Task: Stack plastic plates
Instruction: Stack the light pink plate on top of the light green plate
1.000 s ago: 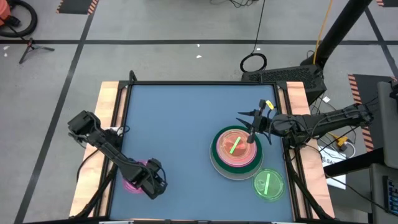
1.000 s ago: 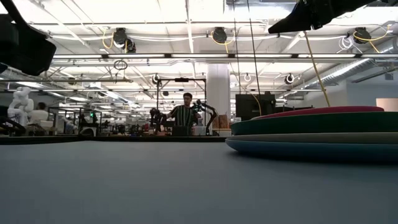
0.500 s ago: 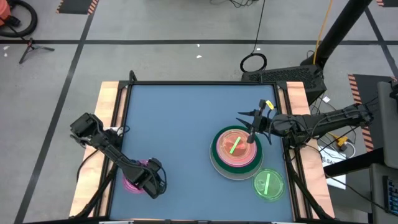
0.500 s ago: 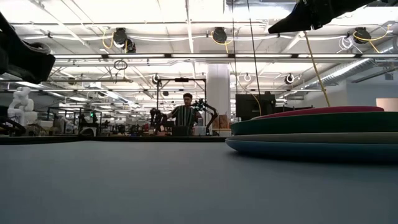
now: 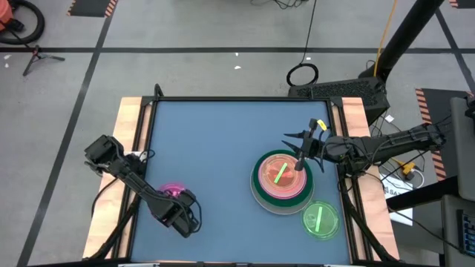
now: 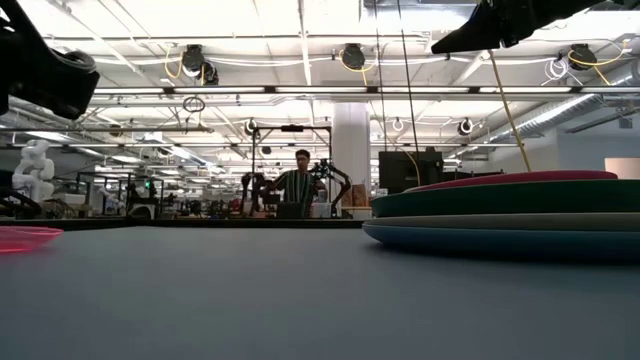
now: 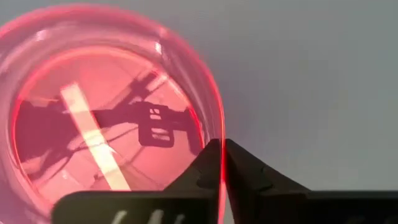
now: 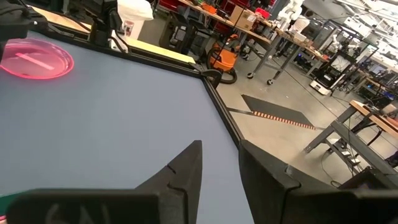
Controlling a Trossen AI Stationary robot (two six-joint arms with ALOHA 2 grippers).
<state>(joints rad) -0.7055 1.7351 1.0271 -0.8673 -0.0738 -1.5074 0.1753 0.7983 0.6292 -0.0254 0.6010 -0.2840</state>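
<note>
A small translucent pink plate point(image 7: 106, 118) with a pale stripe lies at the table's near left point(image 5: 172, 192) and shows at the left edge of the low view point(image 6: 25, 238). My left gripper point(image 5: 180, 215) is shut on its rim. A stack of plates point(image 5: 282, 180), grey-white and blue below, then green and pink, topped by a small striped one, rests on the table at the right point(image 6: 510, 215). My right gripper point(image 5: 300, 162) hangs open above the stack's far edge, with nothing between its fingers point(image 8: 221, 168). My left gripper pinches the pink plate's raised rim point(image 7: 222, 152) on the plate's near side, one finger inside the rim and one outside. The fingers come from above, pointing down. I cannot tell whether the plate is clear of the table.
A small translucent green plate point(image 5: 320, 221) with a stripe lies near the table's front right corner, beside the stack. Bare blue table top point(image 5: 215, 148) spreads between the pink plate and the stack. Wooden side rails point(image 5: 128, 133) border the table.
My left gripper has shut on the pink plate's rim. The plate has shifted a little and now shows at the left edge of the low view, where it did not show before.
</note>
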